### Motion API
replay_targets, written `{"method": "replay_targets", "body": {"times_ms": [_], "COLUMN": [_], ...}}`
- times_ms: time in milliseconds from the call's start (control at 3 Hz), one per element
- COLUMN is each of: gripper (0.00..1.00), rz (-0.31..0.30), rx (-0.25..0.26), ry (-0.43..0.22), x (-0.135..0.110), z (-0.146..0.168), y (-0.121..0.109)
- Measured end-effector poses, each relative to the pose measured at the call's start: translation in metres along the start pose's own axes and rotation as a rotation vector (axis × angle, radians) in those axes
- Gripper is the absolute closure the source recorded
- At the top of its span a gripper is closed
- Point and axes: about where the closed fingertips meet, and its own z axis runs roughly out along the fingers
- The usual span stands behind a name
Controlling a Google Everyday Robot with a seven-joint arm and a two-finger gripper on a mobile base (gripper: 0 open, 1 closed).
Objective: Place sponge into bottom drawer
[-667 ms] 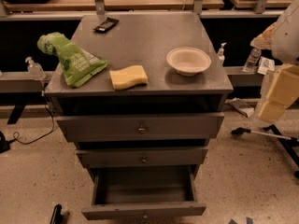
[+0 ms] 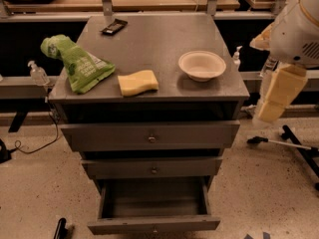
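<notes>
The pale yellow sponge [image 2: 138, 82] lies on the grey cabinet top [image 2: 164, 34], near its front edge, between a green bag and a cream bowl. The bottom drawer [image 2: 153, 224] is pulled out, and I see nothing inside it. My gripper [image 2: 266, 114] hangs off the cabinet's right side, clearly higher than the top, well to the right of the sponge and apart from it. It holds nothing that I can see.
A green bag [image 2: 79, 66] lies at the top's left front, a cream bowl [image 2: 202, 65] at the right, and a dark flat object [image 2: 113, 26] at the back left. The two upper drawers [image 2: 149, 138] are pushed in. A black chair base [image 2: 289, 143] stands on the floor at the right.
My gripper has moved slightly left, closer to the cabinet's right side. The sponge and drawers have not moved.
</notes>
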Motion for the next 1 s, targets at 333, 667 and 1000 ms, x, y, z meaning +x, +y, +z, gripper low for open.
{"method": "replay_targets", "body": {"times_ms": [333, 667, 1000], "gripper": [0.00, 0.00, 0.00], "rz": [-0.098, -0.211, -0.309], "rx": [-0.004, 0.004, -0.058], "ry": [-0.054, -0.073, -0.074], "x": [-0.056, -0.121, -0.189], "z": [0.046, 0.076, 0.123], "y": [-0.043, -0.076, -0.092]}}
